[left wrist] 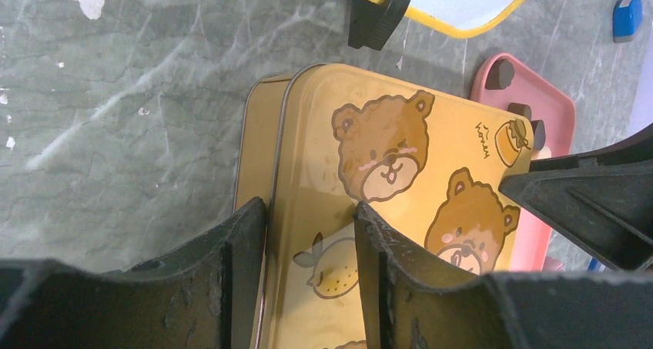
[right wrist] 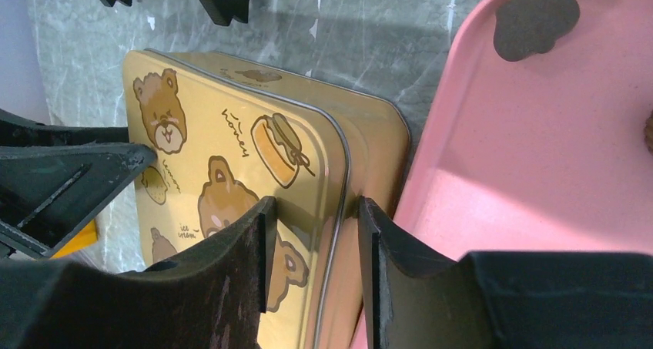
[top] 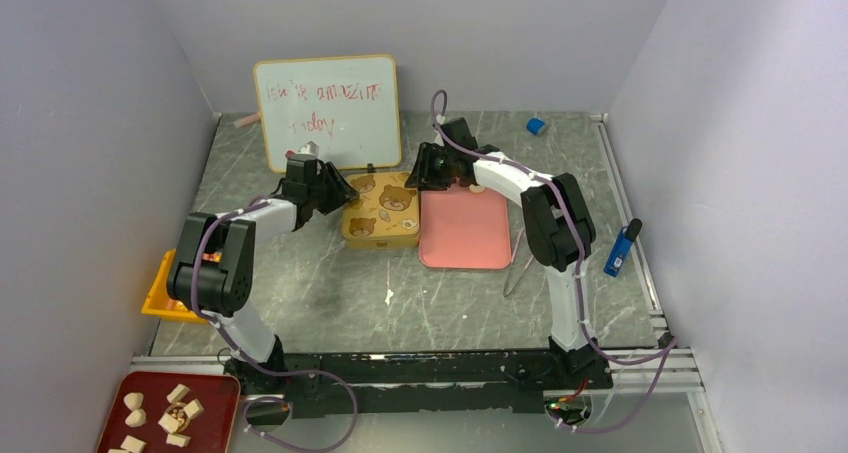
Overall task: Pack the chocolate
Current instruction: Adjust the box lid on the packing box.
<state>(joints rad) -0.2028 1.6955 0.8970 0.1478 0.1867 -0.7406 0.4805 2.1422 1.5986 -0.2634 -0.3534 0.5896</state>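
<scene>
A yellow tin (top: pixel 380 213) with bear pictures lies shut in the middle of the table. My left gripper (top: pixel 335 188) stands over its far left side. In the left wrist view the left gripper (left wrist: pixel 308 206) is open astride the lid's rim, one finger beside the wall and one over the lid (left wrist: pixel 370 172). The right gripper (top: pixel 425 168) (right wrist: pixel 312 203) is closed on the tin's (right wrist: pixel 231 133) right rim. Dark chocolate (left wrist: pixel 500 73) (right wrist: pixel 535 14) lies at the far end of the pink tray (top: pixel 465 233). In the top view my right gripper hides it.
A whiteboard (top: pixel 325 108) stands just behind the tin. A red tray (top: pixel 215 393) with pale beige chunks (top: pixel 180 408) sits at the near left, and an orange bin (top: pixel 165 293) lies by the left arm. Blue items lie at the far right (top: pixel 537 126) and right edge (top: pixel 620 248).
</scene>
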